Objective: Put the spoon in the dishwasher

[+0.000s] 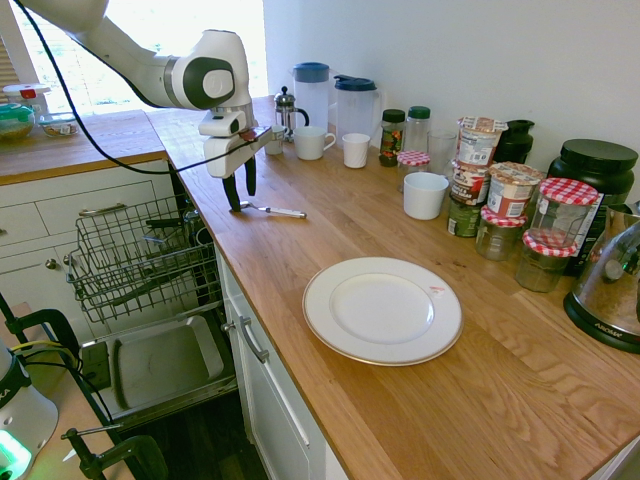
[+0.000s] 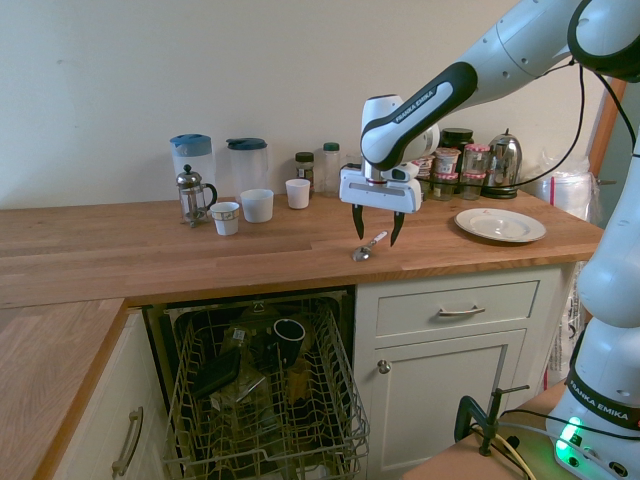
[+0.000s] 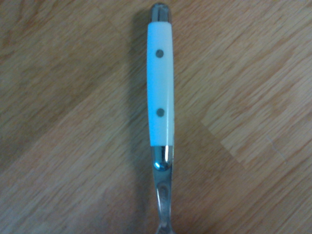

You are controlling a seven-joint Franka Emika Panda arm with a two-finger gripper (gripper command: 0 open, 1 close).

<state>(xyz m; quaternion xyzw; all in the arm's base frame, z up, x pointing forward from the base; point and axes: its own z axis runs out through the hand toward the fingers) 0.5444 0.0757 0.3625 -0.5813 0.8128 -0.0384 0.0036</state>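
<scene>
The spoon (image 1: 272,210) lies flat on the wooden counter near its front edge, above the open dishwasher (image 1: 140,262). It is small and shiny (image 2: 368,247), and the wrist view shows a white riveted handle (image 3: 161,83) right under the camera. My gripper (image 2: 376,238) points straight down over the spoon's bowl end, open, with a finger on either side of it and the tips just above the counter (image 1: 242,200). Nothing is held. The dishwasher's wire rack (image 2: 265,400) is pulled out below the counter and holds a cup and some dark items.
A white plate (image 1: 382,310) lies further along the counter. At the wall stand jugs, a French press (image 2: 193,195), cups (image 1: 311,143), jars and a kettle (image 1: 612,290). The dishwasher's door (image 1: 160,362) is folded down, with white drawers (image 2: 460,310) beside it.
</scene>
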